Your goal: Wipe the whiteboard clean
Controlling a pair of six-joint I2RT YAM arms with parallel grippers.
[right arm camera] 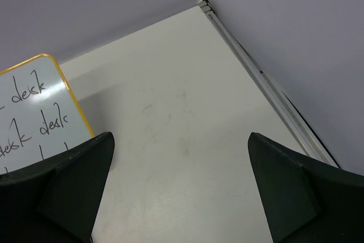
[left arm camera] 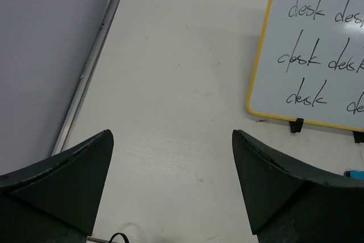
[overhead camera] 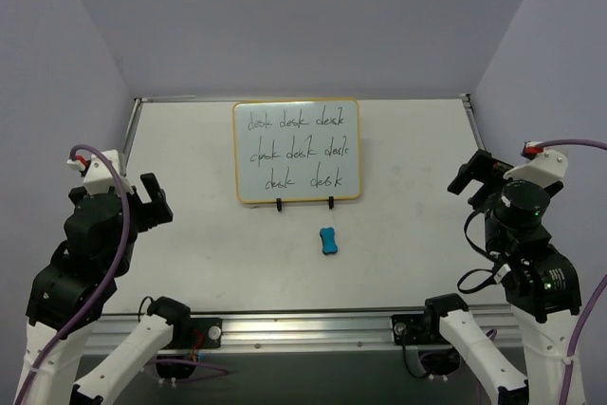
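Whiteboard [overhead camera: 297,152] scrawled, seemingly "desk" repeated

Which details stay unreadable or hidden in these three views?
- Left wrist: whiteboard cut off by the right edge; eraser only a sliver at that edge.
- Right wrist: only the whiteboard's corner shows; eraser out of frame.
- Top: writing too small to read surely.

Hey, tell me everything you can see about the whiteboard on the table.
The whiteboard is a white rectangle with rounded corners and a thin yellow frame, on two black clip feet at its near edge. The word desk is handwritten in black across three rows. It sits mid-table toward the back, touched by nothing but the table; the blue eraser lies apart, nearer the arms.
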